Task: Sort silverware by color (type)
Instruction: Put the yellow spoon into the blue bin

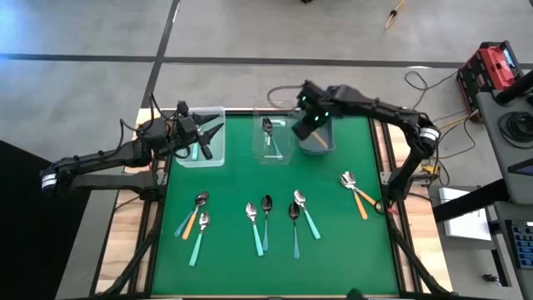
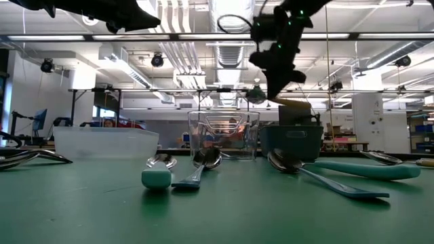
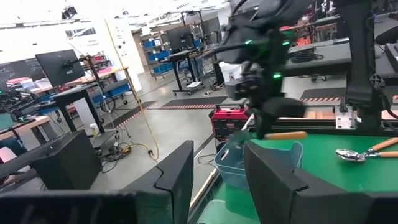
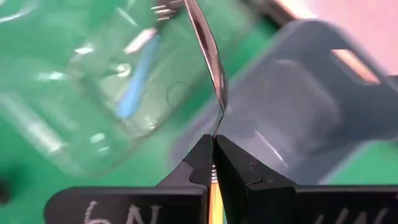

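Right hand [image 4: 213, 163] clenched on an orange-handled spoon [image 4: 208, 46], holding it in the air over the grey bin [image 1: 317, 137] at the far edge of the bench [image 1: 250, 258]. Left hand [image 1: 210, 131] sits over the clear bin [image 1: 218, 158] on the far left, fingers [image 3: 175, 175] apart, gripping nothing. A blue-handled spoon [image 1: 268, 132] lies in the middle clear bin [image 1: 260, 154]. Other spoons [image 1: 266, 218] lie loose on the green mat, a pair with an orange handle [image 1: 356, 193] off to the right.

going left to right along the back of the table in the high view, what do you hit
left gripper over the clear bin → middle clear bin holding a blue-handled spoon → right gripper, shut on an orange-handled spoon, over the grey bin
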Motion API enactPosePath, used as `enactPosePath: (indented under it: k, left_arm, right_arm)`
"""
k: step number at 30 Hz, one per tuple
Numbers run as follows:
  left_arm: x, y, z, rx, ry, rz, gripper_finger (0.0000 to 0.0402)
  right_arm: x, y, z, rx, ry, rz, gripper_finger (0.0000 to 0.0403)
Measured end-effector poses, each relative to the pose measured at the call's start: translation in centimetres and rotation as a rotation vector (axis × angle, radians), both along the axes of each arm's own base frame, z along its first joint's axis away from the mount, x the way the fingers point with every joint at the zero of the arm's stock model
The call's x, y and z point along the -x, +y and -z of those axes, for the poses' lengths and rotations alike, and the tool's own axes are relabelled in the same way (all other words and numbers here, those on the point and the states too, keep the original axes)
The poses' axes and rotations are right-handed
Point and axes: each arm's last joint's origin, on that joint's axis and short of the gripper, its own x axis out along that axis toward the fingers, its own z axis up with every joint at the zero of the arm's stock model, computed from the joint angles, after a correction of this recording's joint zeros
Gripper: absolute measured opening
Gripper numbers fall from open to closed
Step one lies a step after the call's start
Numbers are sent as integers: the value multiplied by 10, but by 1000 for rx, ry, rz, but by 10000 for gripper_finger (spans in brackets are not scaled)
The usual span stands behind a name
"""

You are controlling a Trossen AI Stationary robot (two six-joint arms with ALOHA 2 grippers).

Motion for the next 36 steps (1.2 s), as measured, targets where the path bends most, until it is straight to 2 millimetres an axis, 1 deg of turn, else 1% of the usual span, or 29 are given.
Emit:
enactPosePath:
  k: [3,5,9,12,17,22,36]
  left_arm:
    - [0,0,0,0,0,0,123]
    - [0,0,0,0,-1,0,123]
    - [0,0,0,0,-1,0,123]
    - [0,0,0,0,-1,0,123]
    - [0,0,0,0,-1,0,123]
    - [0,0,0,0,-1,0,123]
    - [0,0,0,0,-1,0,123]
  right_arm:
    - [15,-25,9,-5,22,58,8]
    - [26,-37,18,-27,41,85,8]
    - [39,-49,38,-100,-9,116,8]
    - [42,-54,52,-107,-42,161,8]
    - [45,-55,72,-154,-114,180,8]
    - [47,-52,84,-176,-123,218,8]
    - [47,-52,90,-174,-145,246,8]
